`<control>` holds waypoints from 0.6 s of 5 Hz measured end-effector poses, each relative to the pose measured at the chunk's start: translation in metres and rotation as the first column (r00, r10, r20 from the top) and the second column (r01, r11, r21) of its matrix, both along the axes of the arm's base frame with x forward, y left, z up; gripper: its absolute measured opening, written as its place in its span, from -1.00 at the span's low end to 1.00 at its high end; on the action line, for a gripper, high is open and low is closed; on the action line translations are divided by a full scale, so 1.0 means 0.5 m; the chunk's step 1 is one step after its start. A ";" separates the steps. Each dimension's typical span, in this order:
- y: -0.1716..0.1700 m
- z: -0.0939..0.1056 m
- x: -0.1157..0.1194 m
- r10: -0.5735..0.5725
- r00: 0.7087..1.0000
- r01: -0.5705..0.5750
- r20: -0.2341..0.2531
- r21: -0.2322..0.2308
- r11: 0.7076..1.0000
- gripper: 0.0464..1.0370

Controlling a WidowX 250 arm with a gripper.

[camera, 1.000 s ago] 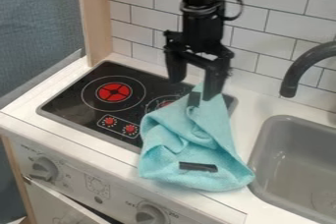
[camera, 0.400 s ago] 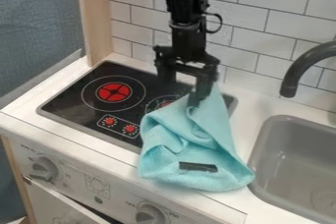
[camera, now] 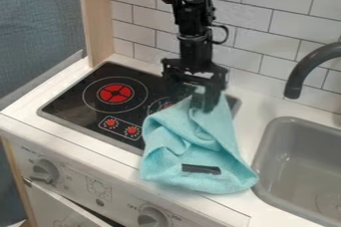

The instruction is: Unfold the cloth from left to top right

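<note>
- Since the last earlier frame, my gripper has come down in the view and shifted a little to the right; the folds and lower edge of the cloth look the same.
- End effector: two fingers apart, pointing down at the cloth's narrow upper end. A bit of blue fabric shows in the gap between them. I cannot tell whether either finger touches it; I see no clamp on it.
- Arm: enters from the top edge of the view and hangs in front of the tiled wall.
- Cloth: light blue, bunched and creased, narrow at the top and wide toward the front. It covers the right front part of the black cooktop and runs onto the white counter. Its lower right corner reaches the edge of the grey sink.
- Dark strip: on the cloth's lower part, running roughly crosswise.
- Cooktop: red burner disc uncovered at left; two red knobs just left of the cloth.
- Also in view: dark faucet over the sink at right, grey dials on the front panel, wooden post behind the cooktop at left.
</note>
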State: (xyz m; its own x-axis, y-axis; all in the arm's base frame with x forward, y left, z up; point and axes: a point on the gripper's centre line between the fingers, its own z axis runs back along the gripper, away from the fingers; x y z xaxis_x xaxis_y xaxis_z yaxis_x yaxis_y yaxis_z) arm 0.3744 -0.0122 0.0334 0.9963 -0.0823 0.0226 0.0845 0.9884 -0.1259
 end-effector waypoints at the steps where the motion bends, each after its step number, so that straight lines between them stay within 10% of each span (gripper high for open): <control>1: -0.002 -0.007 0.004 -0.010 1.000 0.010 -0.011 -0.002 1.000 0.80; 3: -0.002 -0.008 0.003 -0.016 1.000 0.016 -0.014 0.022 1.000 -0.40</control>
